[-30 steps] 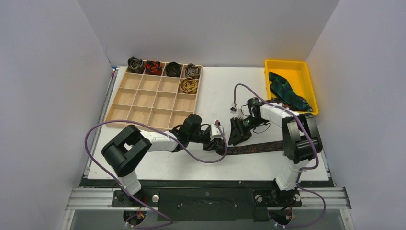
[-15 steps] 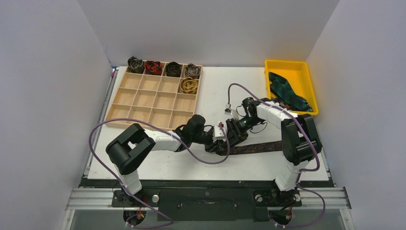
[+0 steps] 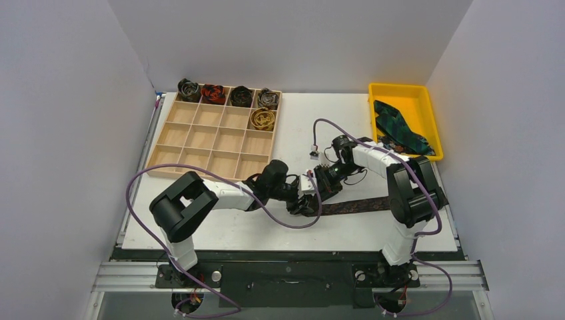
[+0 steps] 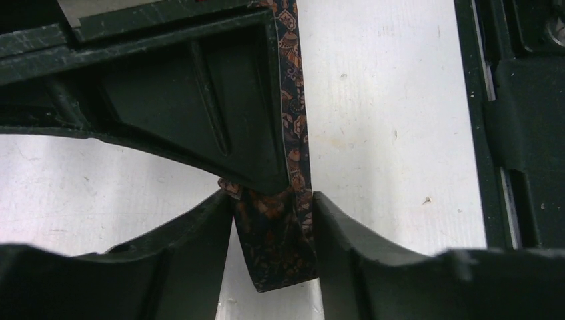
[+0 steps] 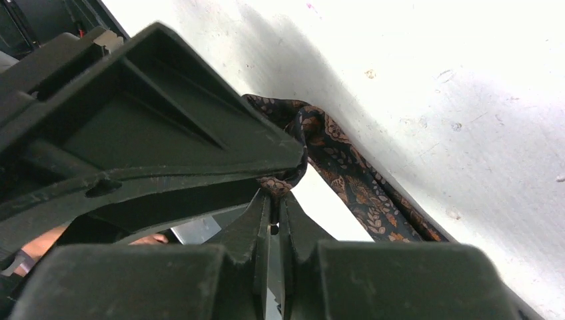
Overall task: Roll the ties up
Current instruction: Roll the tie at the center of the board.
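Left fingers (image 4: 166,267) open around the end of the brown tie (image 4: 276,243); our right fingers (image 5: 303,233) are narrow, and we see them nipping a fold at their tips; the rest trails flat toward 3 o'clock along the white counter (image 3: 346,233).
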`<state>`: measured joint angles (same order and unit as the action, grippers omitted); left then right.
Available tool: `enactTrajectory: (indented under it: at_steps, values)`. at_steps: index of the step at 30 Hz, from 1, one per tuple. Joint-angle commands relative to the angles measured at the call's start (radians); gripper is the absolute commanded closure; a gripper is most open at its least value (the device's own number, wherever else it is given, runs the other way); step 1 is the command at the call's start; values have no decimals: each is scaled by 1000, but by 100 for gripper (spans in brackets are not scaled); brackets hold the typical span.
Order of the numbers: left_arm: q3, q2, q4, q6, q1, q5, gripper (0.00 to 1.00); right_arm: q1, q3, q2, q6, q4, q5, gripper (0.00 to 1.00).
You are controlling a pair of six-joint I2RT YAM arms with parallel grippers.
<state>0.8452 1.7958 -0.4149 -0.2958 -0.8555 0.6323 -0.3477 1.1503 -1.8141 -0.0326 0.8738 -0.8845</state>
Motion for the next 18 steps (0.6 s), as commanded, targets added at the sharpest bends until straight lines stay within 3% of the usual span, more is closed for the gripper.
enactTrajectory:
  at_steps: [1,2,4,9,11,13,16,18]
  values:
    - [8,-28,-26,15,7,4,48,10,0,5,-17,-24,4,100]
    - [-13,-44,-35,14,11,-2,37,18,-2,9,-19,-23,0,100]
    - [-51,-69,-46,8,20,-10,26,32,-7,14,-26,-17,-15,100]
    - [-103,-86,-35,-41,21,-33,19,41,-15,14,-54,1,-51,100]
    - [-105,-73,-37,-47,14,-58,21,40,-21,14,-60,4,-62,100]
    - [-101,-55,-45,-51,9,-77,29,41,-26,13,-67,7,-64,100]
    - [-72,-24,-53,-45,6,-89,50,42,-28,13,-75,15,-61,100]
    - [-54,-13,-64,-40,2,-86,56,42,-28,11,-77,22,-60,96]
